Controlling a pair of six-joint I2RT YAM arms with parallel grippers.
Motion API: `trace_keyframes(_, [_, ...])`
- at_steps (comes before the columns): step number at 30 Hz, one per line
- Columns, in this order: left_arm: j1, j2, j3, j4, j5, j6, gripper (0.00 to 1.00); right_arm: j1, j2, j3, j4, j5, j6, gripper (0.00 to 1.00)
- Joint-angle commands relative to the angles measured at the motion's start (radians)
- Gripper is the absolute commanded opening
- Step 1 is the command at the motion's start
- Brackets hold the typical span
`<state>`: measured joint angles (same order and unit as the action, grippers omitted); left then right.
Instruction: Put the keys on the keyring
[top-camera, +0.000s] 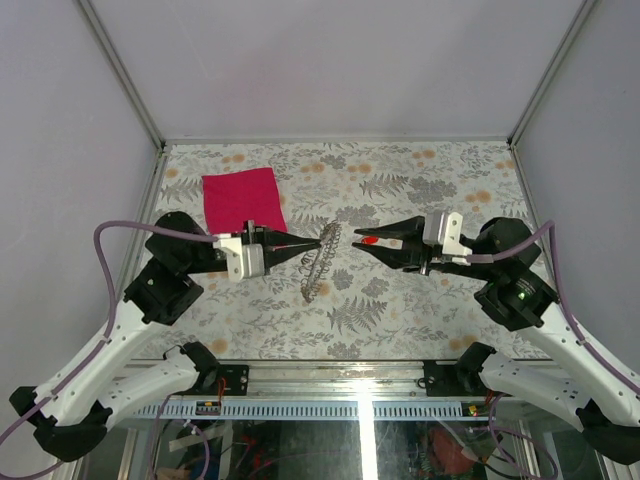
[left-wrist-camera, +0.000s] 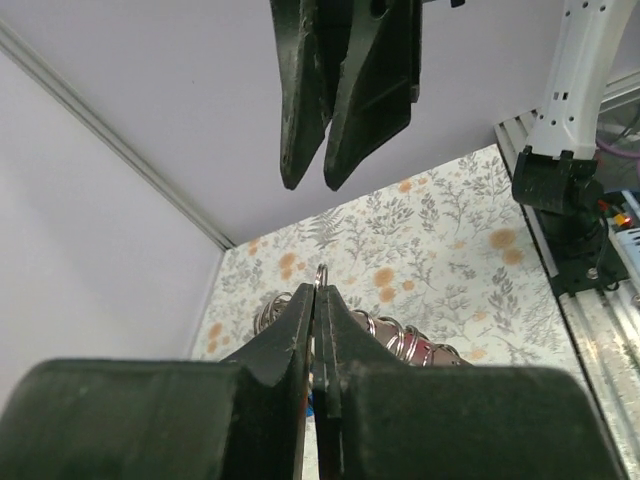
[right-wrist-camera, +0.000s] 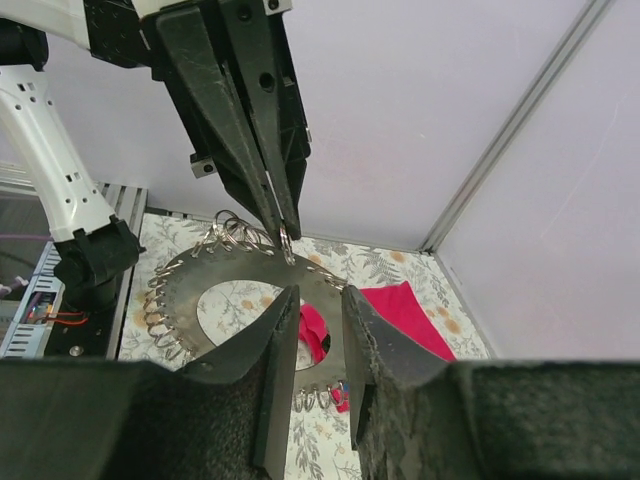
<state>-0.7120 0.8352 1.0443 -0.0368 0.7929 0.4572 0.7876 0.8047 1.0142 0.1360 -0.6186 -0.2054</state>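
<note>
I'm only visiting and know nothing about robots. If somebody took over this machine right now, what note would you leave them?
Left gripper: shut on a small loop of the keyring, which hangs below its tip.
Right gripper: part open and empty, pointed at the left gripper's tip, not touching it.
Done: ring is lifted and facing the right gripper.
Left: pass the ring to the right gripper, then thread the keys onto it. Keys are not clearly visible; whether any is already on, I cannot tell.

Robotics lab test cell: white panel walls (top-camera: 330, 60), aluminium framing (top-camera: 125, 75), exposed wiring (top-camera: 200, 408) at 6 o'clock below the tabletop (top-camera: 420, 310).
</note>
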Motion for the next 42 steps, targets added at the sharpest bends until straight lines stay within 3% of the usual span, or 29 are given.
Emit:
trace_keyframes(1, [-0.004,-0.022,-0.005,0.078,0.066,0.198,0.00,0.007,-0.015,-0.008,0.017,0.024,-0.029,0.29])
trace_keyframes(7, [-0.005,-0.023,-0.004,-0.051,0.136,0.514,0.00,0.007,-0.013,-0.019,0.016,0.007,-0.067,0.29])
trace_keyframes(13, [-0.005,-0.040,-0.029,-0.051,0.112,0.648,0.00,0.007,-0.007,-0.053,0.007,-0.031,-0.168,0.31])
trace_keyframes(24, [-0.004,-0.032,-0.017,-0.058,0.057,0.633,0.00,0.016,0.046,-0.041,0.034,-0.075,-0.279,0.32])
trace_keyframes(29, [-0.004,-0.022,-0.012,-0.058,0.037,0.607,0.00,0.064,0.091,0.002,0.013,-0.028,-0.317,0.33])
trace_keyframes(42, [-0.005,-0.012,-0.001,-0.081,0.004,0.601,0.00,0.095,0.127,0.057,0.027,0.033,-0.305,0.37])
